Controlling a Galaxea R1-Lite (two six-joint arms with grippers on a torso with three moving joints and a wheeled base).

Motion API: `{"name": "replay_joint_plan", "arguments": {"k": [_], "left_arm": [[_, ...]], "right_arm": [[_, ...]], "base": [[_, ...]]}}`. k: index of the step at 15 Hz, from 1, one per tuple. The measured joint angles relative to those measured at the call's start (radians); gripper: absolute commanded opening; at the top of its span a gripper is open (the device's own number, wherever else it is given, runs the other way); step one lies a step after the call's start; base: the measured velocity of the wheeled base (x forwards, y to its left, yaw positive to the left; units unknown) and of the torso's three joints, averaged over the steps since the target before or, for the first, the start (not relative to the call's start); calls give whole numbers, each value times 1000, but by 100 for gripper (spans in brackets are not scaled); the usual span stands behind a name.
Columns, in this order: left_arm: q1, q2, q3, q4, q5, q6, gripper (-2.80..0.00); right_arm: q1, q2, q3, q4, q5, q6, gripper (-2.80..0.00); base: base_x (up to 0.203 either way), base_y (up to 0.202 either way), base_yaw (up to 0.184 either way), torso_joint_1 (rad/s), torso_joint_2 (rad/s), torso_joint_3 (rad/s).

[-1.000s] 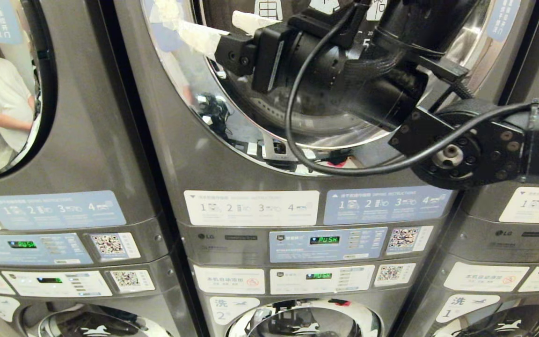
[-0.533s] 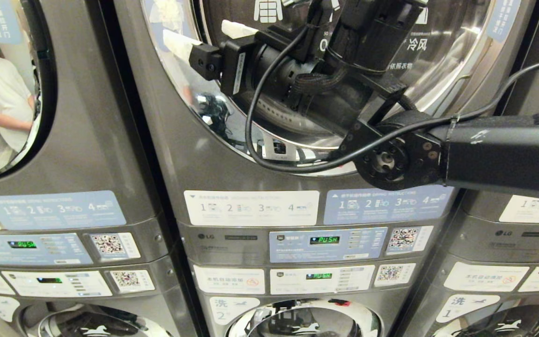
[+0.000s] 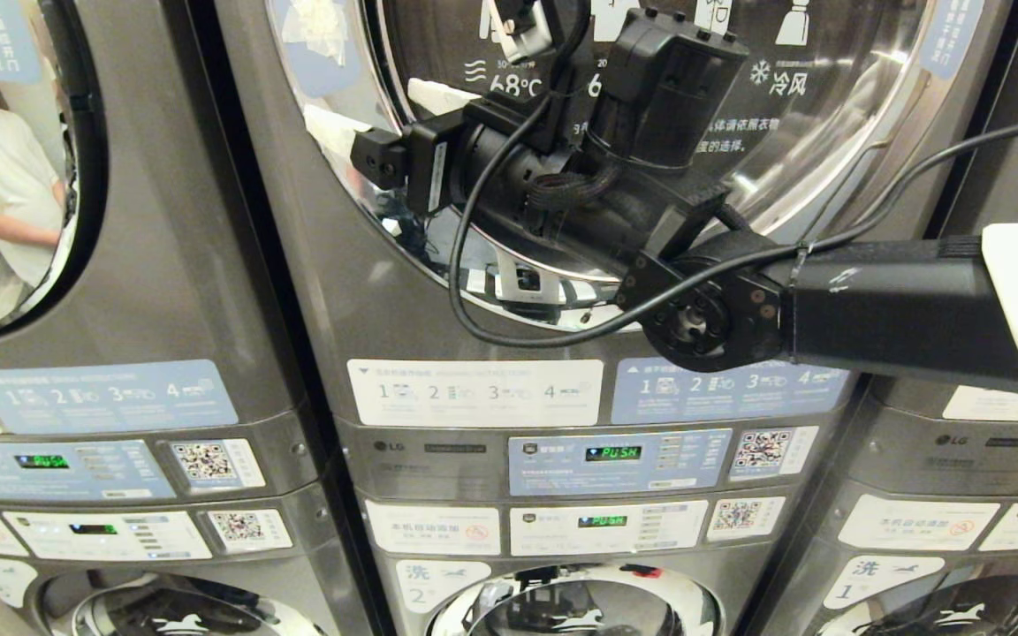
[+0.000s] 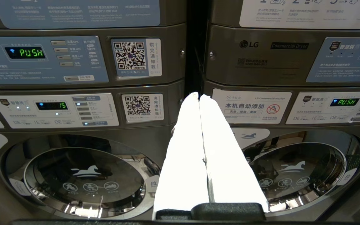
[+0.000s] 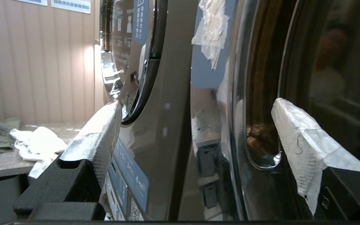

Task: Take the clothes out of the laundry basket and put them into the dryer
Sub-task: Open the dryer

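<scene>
The right gripper (image 3: pixel 368 115) is up against the closed dryer door (image 3: pixel 827 132) of the middle machine, its jaws spread wide and holding nothing. In the right wrist view the two taped fingers (image 5: pixel 298 147) straddle the left rim of the round door: one lies over the dark glass, the other hangs out past the chrome ring toward the grey panel between the machines. So the thing the jaws face is the door's edge, running up and down between them, not any clothing.

The clothes (image 5: pixel 17 139) show only in that wrist view, as a white and an olive heap on a desk (image 5: pixel 2 162) far off to the left, by the wall, well apart from the jaws. No laundry basket can be seen in any view.

The left gripper (image 4: pixel 198 100) hangs low in front of the control panels, jaws closed and empty. The right arm is plainly the nearer to the door, and I judge the door must be opened before anything is loaded.
</scene>
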Motion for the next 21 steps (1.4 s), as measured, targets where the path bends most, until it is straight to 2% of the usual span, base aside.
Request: {"name": "replay_joint_plan", "arguments": {"k": [7, 16, 21], "left_arm": [[0, 0, 0, 0, 0, 0, -280], [0, 0, 0, 0, 0, -1, -280], [0, 0, 0, 0, 0, 0, -280]], "right_arm": [[4, 10, -6, 46, 23, 4, 0], [15, -4, 2, 106, 176, 12, 0], [16, -75, 63, 109, 245, 39, 0]], "base": [[0, 0, 0, 0, 0, 0], [0, 0, 0, 0, 0, 0], [0, 0, 0, 0, 0, 0]]}}
